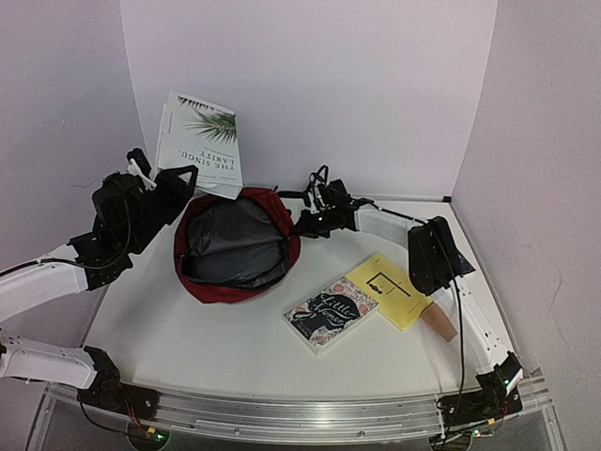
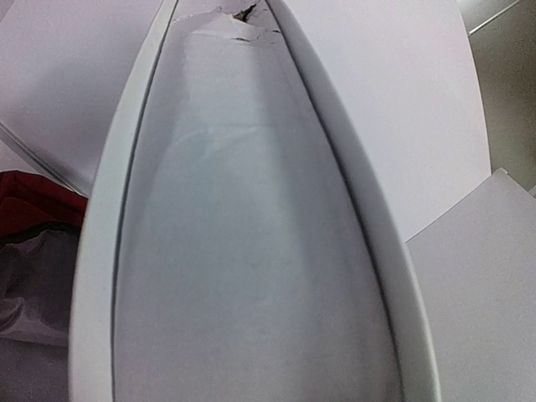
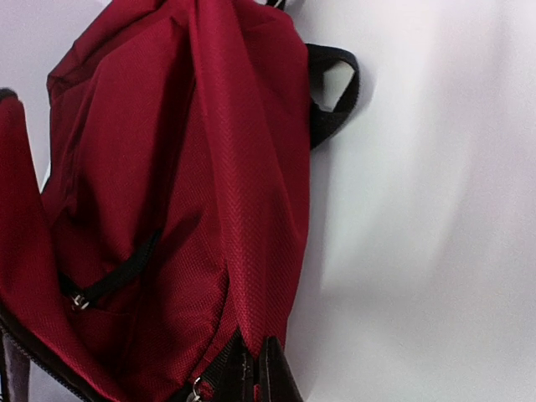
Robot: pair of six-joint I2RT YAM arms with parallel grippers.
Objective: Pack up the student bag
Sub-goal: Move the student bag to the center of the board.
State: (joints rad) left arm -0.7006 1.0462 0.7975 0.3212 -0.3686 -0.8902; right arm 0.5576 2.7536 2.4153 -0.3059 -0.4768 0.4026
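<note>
Bag: dark red soft fabric backpack (image 1: 221, 291) with black zips, lying mid-table (image 1: 188, 343), mouth facing up and spread wide.
Bag contents: only grey lining shows; nothing seen inside.
Right gripper (image 1: 308, 224): closed tight at the bag's right rim. Its wrist view shows red cloth drawn into a ridge that runs down to the black zip edge (image 3: 251, 377). Judged: pinching the rim so the soft mouth stays open.
Left gripper (image 1: 174, 178): clamped on the lower part of a white paperback with a palm-leaf cover (image 1: 199, 141), which hangs tilted in the air past the bag's far-left rim. Its wrist view is filled by the book's edge; the fingers are hidden there.
Why aloft: judged ready to be lowered into the held-open mouth.
Waiting: dark floral-cover book (image 1: 331, 313) and thin yellow book (image 1: 390, 289), flat on the table right of the bag, corners meeting. A tan thing pokes out beneath the yellow one; cannot tell what.
Progress: judged early, nothing packed.
</note>
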